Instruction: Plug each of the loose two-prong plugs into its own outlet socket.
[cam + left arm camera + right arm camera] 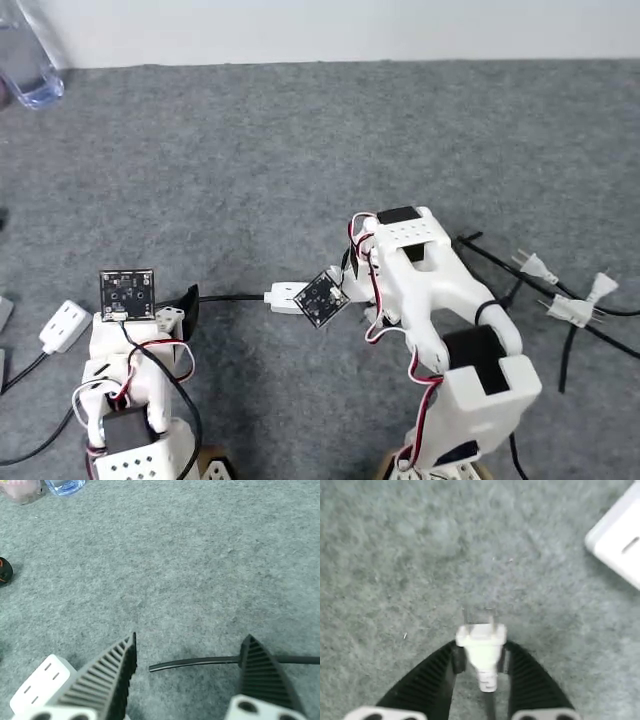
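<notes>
Left gripper [191, 636]: spread wide, holding nothing.
Cable [195, 662]: on the carpet between its fingers.
Socket [40, 685]: just beside one finger.
Right gripper [481, 650]: clamped on plug [481, 641], prongs pointing away.
Second socket [620, 545]: ahead, off to one side.

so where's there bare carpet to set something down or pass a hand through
Free: the wide carpet beyond both arms, bordered by the glass at the far left corner. Crowded: the cord and middle socket between the arms, a second socket beside the left arm, loose plugs with tangled cords by the right arm. The right gripper holds a held plug.
</notes>
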Tool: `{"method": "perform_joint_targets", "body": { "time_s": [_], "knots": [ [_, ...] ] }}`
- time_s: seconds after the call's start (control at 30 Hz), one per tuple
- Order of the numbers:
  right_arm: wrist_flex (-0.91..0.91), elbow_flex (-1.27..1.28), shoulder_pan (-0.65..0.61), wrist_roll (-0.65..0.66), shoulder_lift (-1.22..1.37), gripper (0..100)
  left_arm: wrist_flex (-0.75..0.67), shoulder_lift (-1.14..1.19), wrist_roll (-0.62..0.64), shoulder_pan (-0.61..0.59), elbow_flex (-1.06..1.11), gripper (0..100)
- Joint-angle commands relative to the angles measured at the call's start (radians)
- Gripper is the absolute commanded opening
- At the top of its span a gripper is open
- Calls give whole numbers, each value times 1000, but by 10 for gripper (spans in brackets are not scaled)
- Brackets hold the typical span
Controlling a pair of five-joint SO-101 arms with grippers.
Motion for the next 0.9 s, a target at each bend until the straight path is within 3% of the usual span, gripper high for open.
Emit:
{"method": "perform_joint_targets", "body": {
  "time_s": [0.0,0.17,0.23,0.33,0.47,0.63,0.8,0.87],
  "knots": [
    [21,2,18,20,12,6,-23,-15,-8,-2,-5,313],
    [21,2,24,11,12,8,-21,-15,-8,-2,-5,313],
    [10,-2,18,-49,10,8,-23,-15,-8,-2,-5,313],
    [-31,-3,-19,-201,5,8,-26,-15,-5,-2,-5,313],
    [-133,-3,-59,-502,-18,8,-26,-17,-2,-2,-5,313],
    [-137,11,-65,-750,-148,8,-31,-17,0,-2,-10,313],
    [-107,92,-85,-904,-349,8,-63,-17,2,5,-8,313],
    [-104,137,-107,-967,-426,8,-63,-17,2,58,-7,313]
  ]
}}
